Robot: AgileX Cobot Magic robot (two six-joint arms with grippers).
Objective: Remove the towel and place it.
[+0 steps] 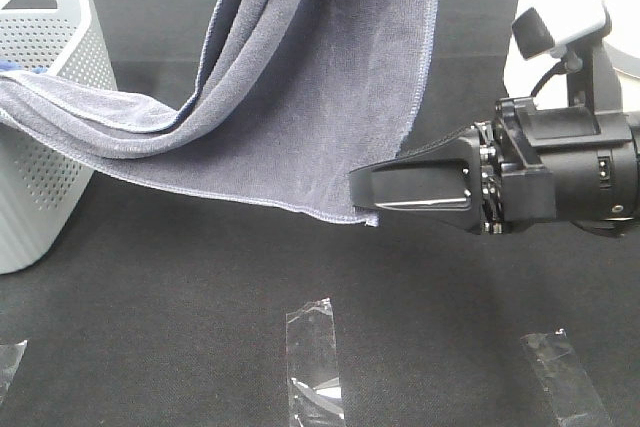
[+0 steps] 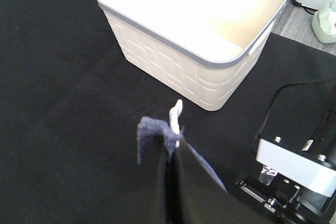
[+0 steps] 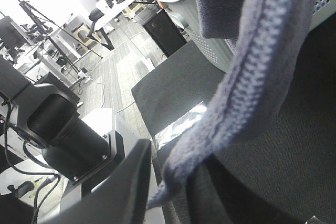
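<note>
Right gripper [image 1: 360, 192], reaching in from 3 o'clock in the overhead view, has its fingers closed on the lower corner of the towel [image 1: 330, 97]. The left gripper [image 2: 172, 153], seen only in its own wrist view, is clamped on another corner, the one with the white tag [image 2: 176, 115]. The towel hangs as a sheet from 12 o'clock to the centre. Its far end trails to 9 o'clock and hangs in the air in front of the perforated basket [image 1: 70, 57].

Both holds look thin, with only hem between the fingers, so a sharp pull could probably slip a corner free and drop the sheet onto the black table [image 1: 180, 287]. The end hanging in front of the basket may also drag. That could tilt or shift the basket, or bring out the sliver of blue cloth [image 1: 10, 69] showing under the towel.

Counted:
- one towel
- two grippers
- two baskets: the perforated one, and a cream basket [image 2: 173, 61] with a grey rim that appears only in the left wrist view
- three tape strips, at 6 o'clock [image 1: 315, 352], 5 o'clock [image 1: 562, 372] and 7 o'clock [image 1: 6, 362]
</note>
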